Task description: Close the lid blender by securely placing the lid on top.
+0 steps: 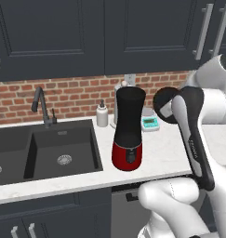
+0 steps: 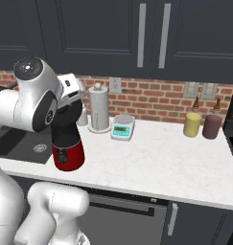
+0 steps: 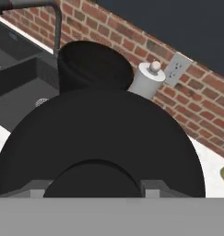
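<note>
White marble counter [image 2: 151,158] under dark cabinets
A black sink [image 1: 44,148] is set in it; on it stand the blender [image 1: 129,130], soap bottle [image 1: 102,115], paper-towel roll [image 2: 99,107], scale [image 2: 122,127]; two jars [image 2: 202,125] side by side.

Matt black lid [image 3: 99,138] and blender [image 1: 129,128] jar — its red base glossy; pale marble-look surface [image 2: 156,158]; rough red brick wall [image 1: 77,95] behind.

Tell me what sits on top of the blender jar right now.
Nothing: the blender has an open mouth. The lid is held in the gripper, short of the jar. The jar's inside is too dark to see.
</note>
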Controlling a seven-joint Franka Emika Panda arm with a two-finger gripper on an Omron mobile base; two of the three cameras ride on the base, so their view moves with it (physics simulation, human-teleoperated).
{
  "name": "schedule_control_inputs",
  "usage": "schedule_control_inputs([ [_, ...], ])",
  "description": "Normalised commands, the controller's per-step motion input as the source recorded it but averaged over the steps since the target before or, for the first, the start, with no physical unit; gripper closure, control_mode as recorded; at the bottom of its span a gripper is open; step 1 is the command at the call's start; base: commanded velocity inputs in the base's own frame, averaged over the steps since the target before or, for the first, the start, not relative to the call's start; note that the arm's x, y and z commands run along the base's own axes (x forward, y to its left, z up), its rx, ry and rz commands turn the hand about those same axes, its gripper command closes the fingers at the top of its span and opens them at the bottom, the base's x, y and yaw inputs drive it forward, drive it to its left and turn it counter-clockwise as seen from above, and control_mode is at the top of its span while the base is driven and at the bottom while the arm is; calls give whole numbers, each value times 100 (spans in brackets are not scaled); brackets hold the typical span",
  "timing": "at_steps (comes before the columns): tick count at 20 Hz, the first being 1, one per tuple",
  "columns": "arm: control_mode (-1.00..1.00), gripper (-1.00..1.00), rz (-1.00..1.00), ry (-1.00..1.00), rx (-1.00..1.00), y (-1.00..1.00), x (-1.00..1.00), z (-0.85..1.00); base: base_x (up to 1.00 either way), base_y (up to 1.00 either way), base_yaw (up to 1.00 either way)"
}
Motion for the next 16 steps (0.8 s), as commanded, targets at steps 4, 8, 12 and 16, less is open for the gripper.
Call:
schedule_control_inputs([
  [4,-100,100,7,-2,0,79,1,47,0,0,0],
  [8,-100,100,8,0,0,94,31,15,0,0,0],
  [12,-100,100,7,6,0,73,63,7,0,0,0],
  [16,-100,100,8,13,0,10,67,0,0,0,0],
])
